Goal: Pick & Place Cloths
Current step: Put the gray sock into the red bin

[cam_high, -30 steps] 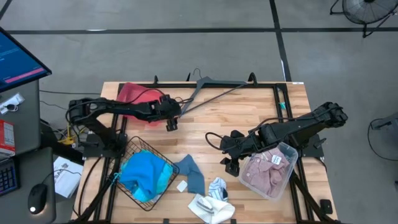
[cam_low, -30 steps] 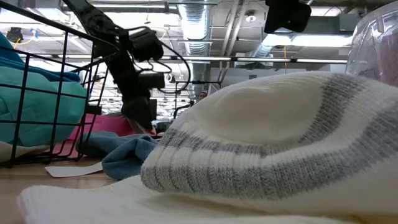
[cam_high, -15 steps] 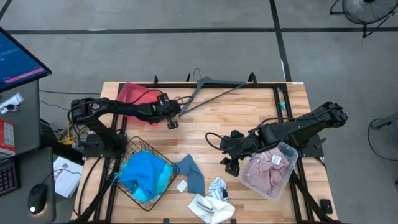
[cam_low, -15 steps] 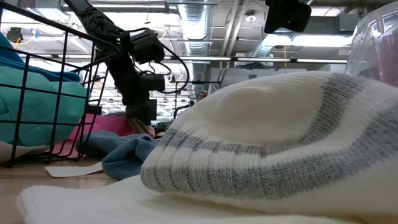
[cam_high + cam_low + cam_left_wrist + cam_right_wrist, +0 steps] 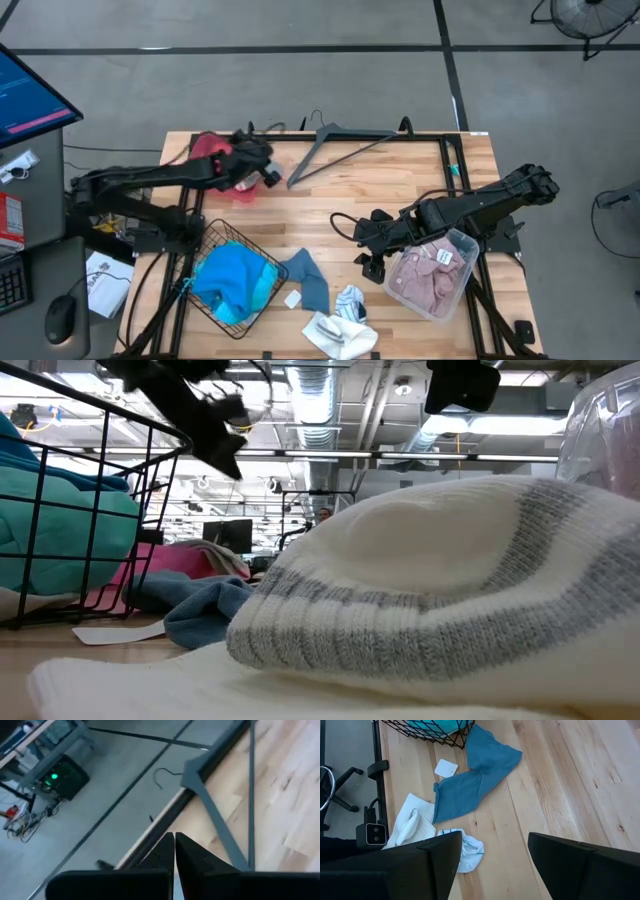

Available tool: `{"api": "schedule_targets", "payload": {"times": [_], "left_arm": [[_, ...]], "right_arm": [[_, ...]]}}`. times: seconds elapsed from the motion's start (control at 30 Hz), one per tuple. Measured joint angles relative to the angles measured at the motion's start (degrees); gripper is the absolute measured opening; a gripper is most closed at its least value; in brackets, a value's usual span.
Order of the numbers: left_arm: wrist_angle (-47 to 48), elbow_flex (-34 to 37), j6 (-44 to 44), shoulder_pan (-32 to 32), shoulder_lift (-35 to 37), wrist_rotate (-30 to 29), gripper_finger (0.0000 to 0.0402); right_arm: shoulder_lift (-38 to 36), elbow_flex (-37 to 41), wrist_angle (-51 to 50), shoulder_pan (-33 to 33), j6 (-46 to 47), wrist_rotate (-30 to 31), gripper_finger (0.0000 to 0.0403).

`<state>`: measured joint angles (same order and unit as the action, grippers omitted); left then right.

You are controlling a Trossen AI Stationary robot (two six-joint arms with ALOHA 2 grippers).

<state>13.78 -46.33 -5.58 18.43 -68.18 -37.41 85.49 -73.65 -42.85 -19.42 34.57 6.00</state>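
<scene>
A turquoise cloth (image 5: pixel 232 280) fills a black wire basket (image 5: pixel 262 262) at the near left. A blue-grey cloth (image 5: pixel 310 280) lies flat on the wood beside it, with white cloths (image 5: pixel 340 325) at the near edge. A pale pink checked cloth (image 5: pixel 425 280) sits in a clear tub (image 5: pixel 462 248). My left gripper (image 5: pixel 174 842) is shut on nothing, raised over the far left of the table (image 5: pixel 272 175), close to the grey hanger (image 5: pixel 215 815). My right gripper (image 5: pixel 495 837) hovers open over bare wood (image 5: pixel 372 262), left of the tub.
A red thing (image 5: pixel 212 150) lies at the far left under my left arm. The grey hanger (image 5: pixel 340 140) rests flat along the far edge. A white tag (image 5: pixel 446 768) lies by the blue-grey cloth (image 5: pixel 475 780). Bare wood spans the table's middle (image 5: pixel 400 180).
My left gripper has risen from just above the table and drawn back toward the far left corner, tipping from pointing down toward level. It carries nothing. The cloths and the hanger lie as before.
</scene>
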Motion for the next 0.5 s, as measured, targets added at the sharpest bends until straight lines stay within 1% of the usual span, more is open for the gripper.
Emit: {"api": "schedule_targets", "payload": {"times": [0.13, 0.27, 0.37, 0.5], "left_arm": [[4.3, 0.0, 0.1, 0.0, 7.0, -3.4, 0.0], [10.2, 0.0, 1.6, 0.5, 12.1, -4.0, 0.0], [17.3, 0.0, 4.6, 1.4, 14.5, -5.6, 0.0], [25.1, 0.1, 9.0, 3.3, 15.4, -4.1, 0.0]], "right_arm": [[0.0, 0.0, 0.1, 0.0, 0.0, 0.0, 0.0225], [0.0, 0.0, 0.0, 0.0, 0.0, 0.0, 0.0225], [0.0, 0.0, 0.1, 0.0, 0.0, 0.0, 0.0225], [0.0, 0.0, 0.0, 0.0, 0.0, 0.0, 0.0225]]}}
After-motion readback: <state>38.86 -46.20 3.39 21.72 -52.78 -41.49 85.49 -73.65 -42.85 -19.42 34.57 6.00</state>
